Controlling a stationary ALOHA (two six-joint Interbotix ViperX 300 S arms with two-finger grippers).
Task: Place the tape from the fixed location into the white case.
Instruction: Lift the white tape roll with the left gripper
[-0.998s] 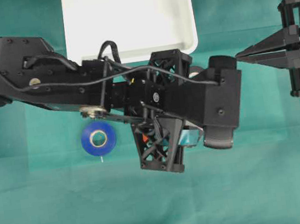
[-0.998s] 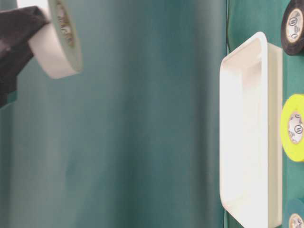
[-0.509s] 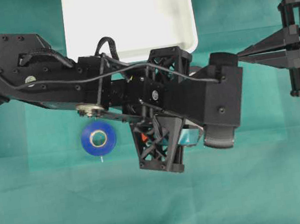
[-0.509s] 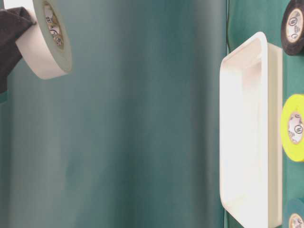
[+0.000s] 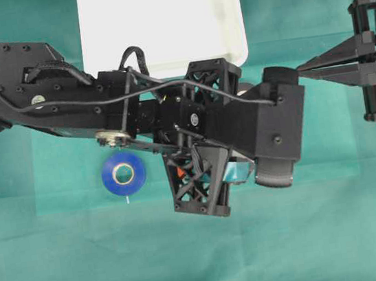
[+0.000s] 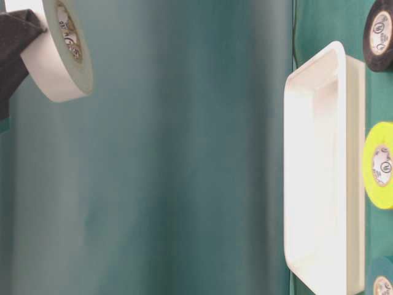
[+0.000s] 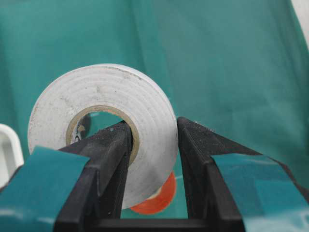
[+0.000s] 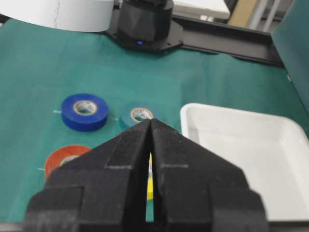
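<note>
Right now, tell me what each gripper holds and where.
Left gripper pinches the white tape roll through its wall, one finger inside the core. Right gripper holds nothing.

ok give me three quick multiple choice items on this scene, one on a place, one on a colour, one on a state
1. Where is the white tape?
A. clamped in the left gripper
B. inside the white case
C. lying on the cloth

2. What colour is the roll in the open beside the left arm, seen from overhead?
A. yellow
B. blue
C. black

3. How do the right gripper's jaws stand?
A. wide open
B. closed on a roll
C. shut, holding nothing

Key: 1 A, one finger through the core, one outside. 2 B, plainly blue. 3 C, tips meet, nothing between.
</note>
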